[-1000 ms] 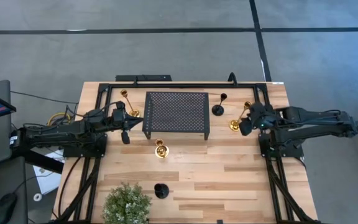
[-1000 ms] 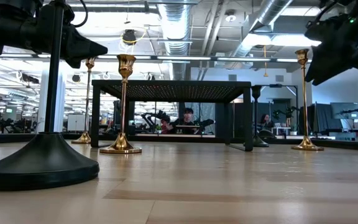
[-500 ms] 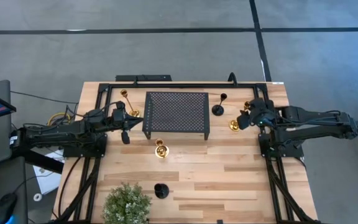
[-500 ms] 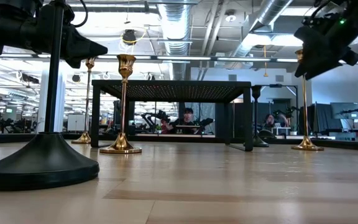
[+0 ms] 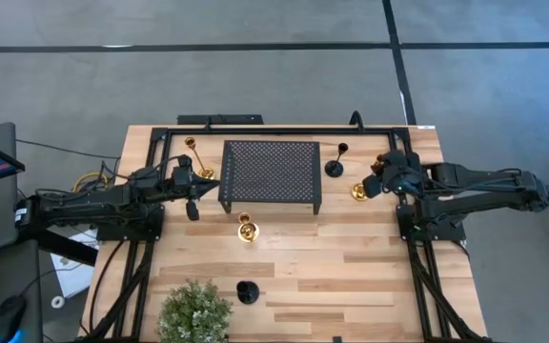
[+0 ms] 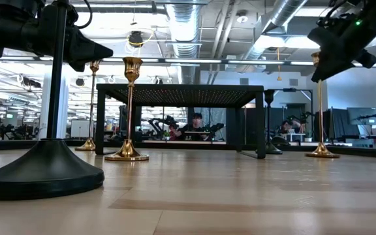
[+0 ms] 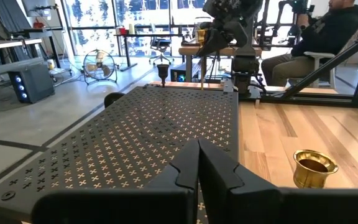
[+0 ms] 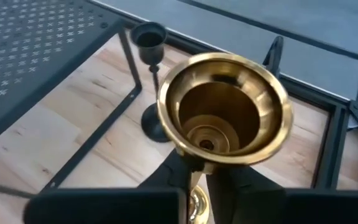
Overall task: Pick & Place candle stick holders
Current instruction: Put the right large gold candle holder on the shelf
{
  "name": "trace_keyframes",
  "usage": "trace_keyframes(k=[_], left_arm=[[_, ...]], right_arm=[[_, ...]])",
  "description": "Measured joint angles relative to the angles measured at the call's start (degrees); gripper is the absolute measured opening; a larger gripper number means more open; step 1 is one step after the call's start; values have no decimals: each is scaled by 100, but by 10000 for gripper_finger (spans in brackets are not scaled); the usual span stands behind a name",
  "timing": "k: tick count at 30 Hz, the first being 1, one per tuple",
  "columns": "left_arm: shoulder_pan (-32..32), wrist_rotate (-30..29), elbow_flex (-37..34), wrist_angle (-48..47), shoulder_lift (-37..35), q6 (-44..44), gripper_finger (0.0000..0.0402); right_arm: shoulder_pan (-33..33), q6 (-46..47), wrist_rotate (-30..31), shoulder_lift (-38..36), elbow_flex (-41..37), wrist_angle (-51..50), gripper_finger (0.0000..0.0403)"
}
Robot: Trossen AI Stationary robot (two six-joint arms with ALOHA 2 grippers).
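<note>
A tall gold candle stick holder stands on its round base at the table's right, and my right gripper is shut on it just below its cup. A black holder stands beside it, right of the black perforated stand. Another gold holder stands in front of the stand, a tall gold one at the far left, and a black one near the front. My left gripper hovers shut at the stand's left edge, touching nothing. My right gripper pinches the top of the gold holder's slim stem, directly under the cup, between its two fingers. The fingers come slanting down from the table's right and lie across the stem. The holder stays upright with its base on the table.
A green potted plant sits at the near left edge. Black frame bars run along the table's far and side edges. Bare wood lies in the middle and near right. People sit in the room beyond the table.
My right gripper has gone toward the table's left and far edge, from beside the tall gold holder up to its top, and now has its stem between the fingers. The holder has stayed where it was.
</note>
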Motion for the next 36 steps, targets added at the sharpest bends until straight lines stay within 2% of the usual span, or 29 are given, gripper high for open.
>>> trace_keyframes(k=[4,10,15,22,29,36], left_arm=[[0,0,0,-1,0,0,8],[0,0,0,0,0,0,8],[0,0,0,-2,0,0,8],[-2,0,0,-2,0,0,8],[0,0,0,0,0,0,8],[-2,0,0,-1,0,0,8]], right_arm=[[123,122,-295,-2,4,56,23],[479,222,-725,13,238,28,7],[799,187,-837,24,751,50,4],[1121,-61,-1172,608,1670,43,2],[1213,-948,-1474,1642,2919,-25,2],[989,-2415,-1696,2579,4336,4,1]])
